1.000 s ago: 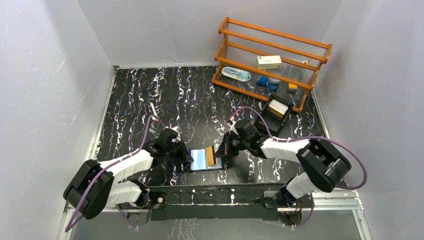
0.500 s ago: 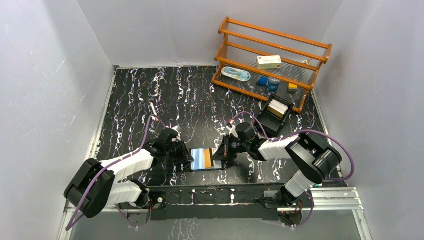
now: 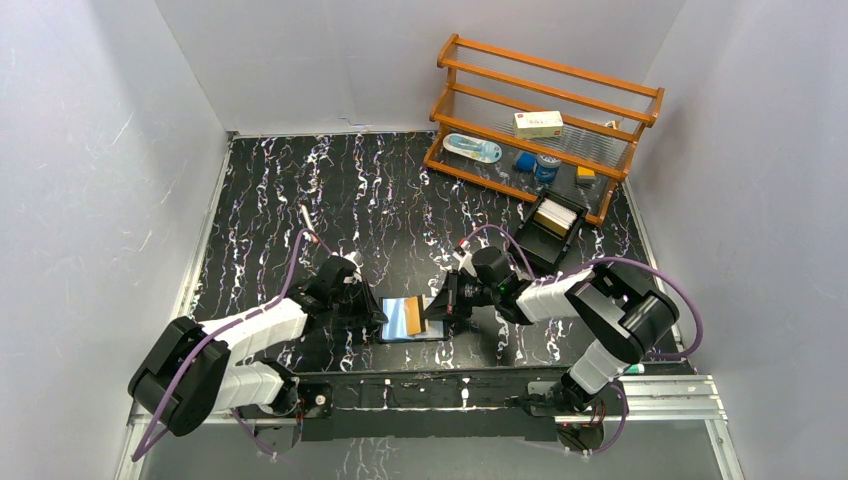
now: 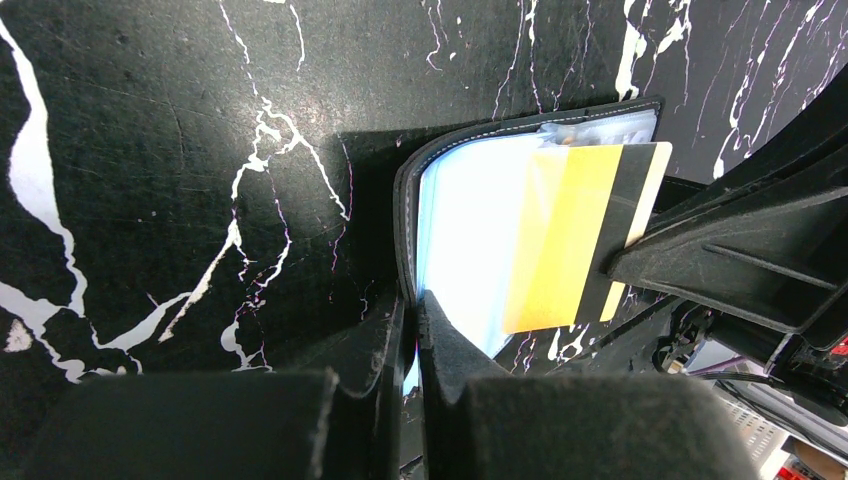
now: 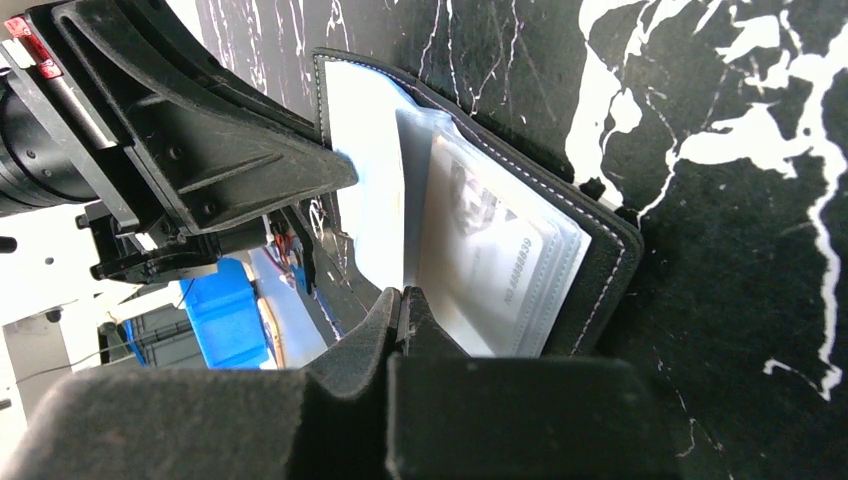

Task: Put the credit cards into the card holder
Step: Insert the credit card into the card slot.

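Two pincers meet over one open card holder [image 3: 403,318] at the near edge of a black marbled table [image 3: 290,190]. The left pincer [image 4: 412,312] is clamped on the holder's left cover. The right pincer [image 5: 400,297] pinches one orange card [image 4: 565,235], whose free end reaches over the silvery-blue pocket directly between the two pincers. One grey card [image 5: 490,262] sits in a clear sleeve. Beyond the right pincer lies one black box [image 3: 541,243] holding pale cards, too small to count. Farthest back, one wooden rack [image 3: 550,65] carries five small items.
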{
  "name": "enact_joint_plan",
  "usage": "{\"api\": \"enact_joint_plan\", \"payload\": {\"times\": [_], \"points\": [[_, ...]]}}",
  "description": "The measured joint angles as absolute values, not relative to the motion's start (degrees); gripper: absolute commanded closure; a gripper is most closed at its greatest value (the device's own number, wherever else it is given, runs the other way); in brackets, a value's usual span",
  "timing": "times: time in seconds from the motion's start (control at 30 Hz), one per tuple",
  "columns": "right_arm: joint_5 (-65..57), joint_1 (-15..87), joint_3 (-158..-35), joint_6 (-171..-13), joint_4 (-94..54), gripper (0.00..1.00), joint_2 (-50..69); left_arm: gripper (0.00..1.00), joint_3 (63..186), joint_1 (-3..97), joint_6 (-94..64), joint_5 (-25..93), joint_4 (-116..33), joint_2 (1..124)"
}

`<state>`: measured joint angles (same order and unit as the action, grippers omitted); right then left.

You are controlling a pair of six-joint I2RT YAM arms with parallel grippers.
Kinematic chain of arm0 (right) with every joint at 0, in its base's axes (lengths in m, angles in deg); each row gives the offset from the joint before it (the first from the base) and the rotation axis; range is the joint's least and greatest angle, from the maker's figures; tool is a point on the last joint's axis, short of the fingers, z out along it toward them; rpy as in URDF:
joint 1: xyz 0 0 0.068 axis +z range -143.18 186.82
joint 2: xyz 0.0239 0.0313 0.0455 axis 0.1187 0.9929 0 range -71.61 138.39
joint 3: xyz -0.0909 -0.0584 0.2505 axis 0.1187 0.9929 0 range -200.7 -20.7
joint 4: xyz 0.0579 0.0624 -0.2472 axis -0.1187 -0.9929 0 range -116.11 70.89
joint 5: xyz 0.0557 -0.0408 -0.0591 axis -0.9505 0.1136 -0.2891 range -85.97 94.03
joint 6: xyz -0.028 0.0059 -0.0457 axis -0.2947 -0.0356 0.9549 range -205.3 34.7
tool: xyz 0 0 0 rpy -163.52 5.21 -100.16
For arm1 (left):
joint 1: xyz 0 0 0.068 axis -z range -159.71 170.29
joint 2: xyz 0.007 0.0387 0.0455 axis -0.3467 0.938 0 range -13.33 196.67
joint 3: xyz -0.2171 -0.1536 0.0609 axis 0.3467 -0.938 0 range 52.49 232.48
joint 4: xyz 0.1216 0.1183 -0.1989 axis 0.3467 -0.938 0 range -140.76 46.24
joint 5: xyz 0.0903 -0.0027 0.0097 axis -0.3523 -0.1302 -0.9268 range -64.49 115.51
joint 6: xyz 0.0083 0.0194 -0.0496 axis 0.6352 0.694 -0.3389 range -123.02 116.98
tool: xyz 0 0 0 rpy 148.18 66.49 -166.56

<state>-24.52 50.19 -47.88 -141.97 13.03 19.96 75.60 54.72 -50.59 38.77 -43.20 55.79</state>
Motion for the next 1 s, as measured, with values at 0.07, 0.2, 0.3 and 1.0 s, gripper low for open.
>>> {"api": "enact_joint_plan", "payload": {"times": [0.07, 0.2, 0.3, 1.0], "points": [[-24.4, 50.3, -47.6, -142.3, 14.3, 1.00, 20.4, 0.99, 75.6, 54.7, -50.6, 38.8, -43.2, 55.8], [-24.2, 50.3, -46.3, -143.9, 17.2, 1.00, 21.9, 0.99, 75.4, 54.6, -50.9, 38.9, -43.1, 55.7], [-24.2, 50.3, -46.0, -144.9, 18.0, 1.00, 22.4, 0.99, 75.4, 54.6, -51.1, 38.9, -43.1, 55.6], [-14.9, 53.1, -59.2, -137.4, -11.4, 0.74, 19.9, 0.95, 75.4, 54.6, -52.2, 39.5, -43.8, 55.4]]}}
